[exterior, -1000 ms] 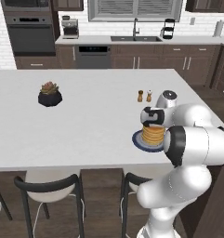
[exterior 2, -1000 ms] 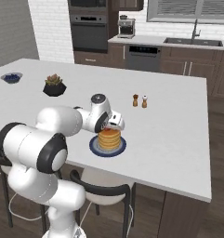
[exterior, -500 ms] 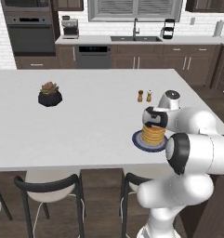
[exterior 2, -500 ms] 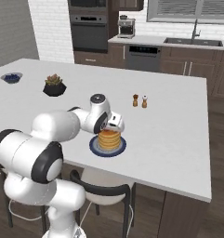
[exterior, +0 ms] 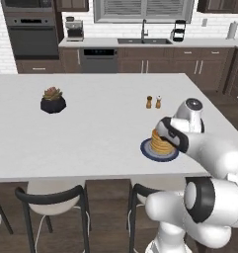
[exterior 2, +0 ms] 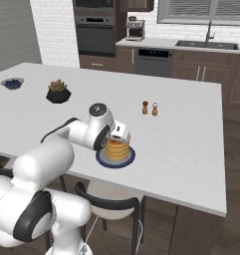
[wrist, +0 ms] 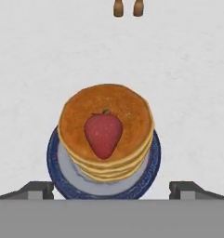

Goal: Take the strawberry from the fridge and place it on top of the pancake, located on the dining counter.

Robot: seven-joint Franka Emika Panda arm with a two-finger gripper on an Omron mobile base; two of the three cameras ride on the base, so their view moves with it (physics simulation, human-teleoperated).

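Since 1 second ago, we note the elbow has swung outward while the hand stays over the plate. Nearest the camera, the gripper (wrist: pixel 111 190) shows 2 fingertips (wrist: pixel 36 189) spread wide, holding nothing. Beyond them the strawberry (wrist: pixel 103 135) lies on top of the pancake (wrist: pixel 106 116) stack, on its dark blue plate (wrist: pixel 53 160) on the dining counter (wrist: pixel 187 83). Farther off stand 2 brown shakers (wrist: pixel 128 7). We judge placement done; next move calls for a straight lift clear without nudging the fruit.
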